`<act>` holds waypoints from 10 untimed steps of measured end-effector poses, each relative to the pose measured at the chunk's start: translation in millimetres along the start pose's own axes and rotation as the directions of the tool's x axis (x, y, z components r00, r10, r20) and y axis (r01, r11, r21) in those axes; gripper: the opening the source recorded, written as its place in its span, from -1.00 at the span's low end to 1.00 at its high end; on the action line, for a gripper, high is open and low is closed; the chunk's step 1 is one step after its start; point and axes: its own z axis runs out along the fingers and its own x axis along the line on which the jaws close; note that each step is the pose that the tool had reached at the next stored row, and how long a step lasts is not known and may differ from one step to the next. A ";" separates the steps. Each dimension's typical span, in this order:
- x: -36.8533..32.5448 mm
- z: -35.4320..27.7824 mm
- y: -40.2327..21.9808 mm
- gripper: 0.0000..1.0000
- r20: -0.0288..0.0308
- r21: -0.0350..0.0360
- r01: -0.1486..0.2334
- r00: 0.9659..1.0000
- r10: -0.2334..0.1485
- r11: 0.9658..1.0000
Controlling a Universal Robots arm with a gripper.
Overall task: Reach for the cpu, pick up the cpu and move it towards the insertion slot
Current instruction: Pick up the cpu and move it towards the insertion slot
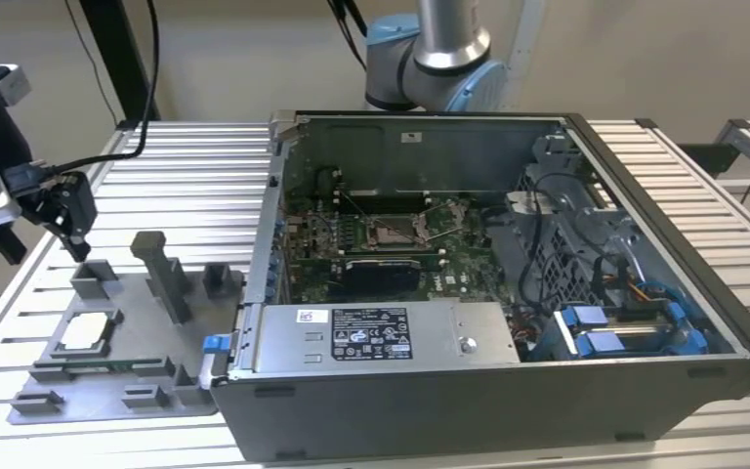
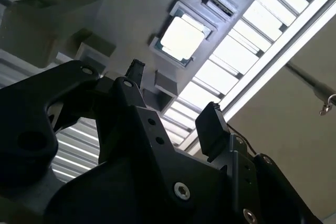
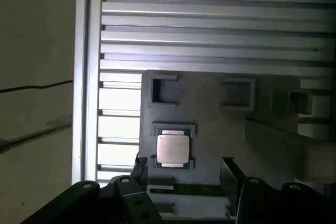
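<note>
Open wide and holding nothing, the claw hangs over the grey fixture plate at the edge of the slatted worktop. In both wrist views its two dark fingers stand well apart with only air between them.

The cpu lies below the claw, flat and face up in a shallow square pocket of the fixture plate. In the first wrist view the cpu sits just beyond the fingertips, nearer one finger than the other and not quite centred in the gap. In the second wrist view the cpu shows clear daylight between it and the claw, so nothing is touching it.

The insertion slot is well away from the claw, down inside the open computer case on the green motherboard, its metal frame visible.

As I judge it, the work stands in the reaching step. The claw is still well up from the chip and has not closed on it. The grasp, the lift and the carry across to the socket are all not yet done.
</note>
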 end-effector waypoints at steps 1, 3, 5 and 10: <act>0.4 1.1 -0.3 1.00 0.000 0.000 0.000 1.000 0.000 1.000; 1.1 3.3 -0.7 1.00 0.000 0.000 0.000 1.000 0.000 1.000; 1.6 5.5 -1.0 1.00 0.000 0.000 0.000 1.000 0.000 1.000; 1.7 6.9 -1.3 1.00 0.000 0.000 0.000 1.000 0.000 1.000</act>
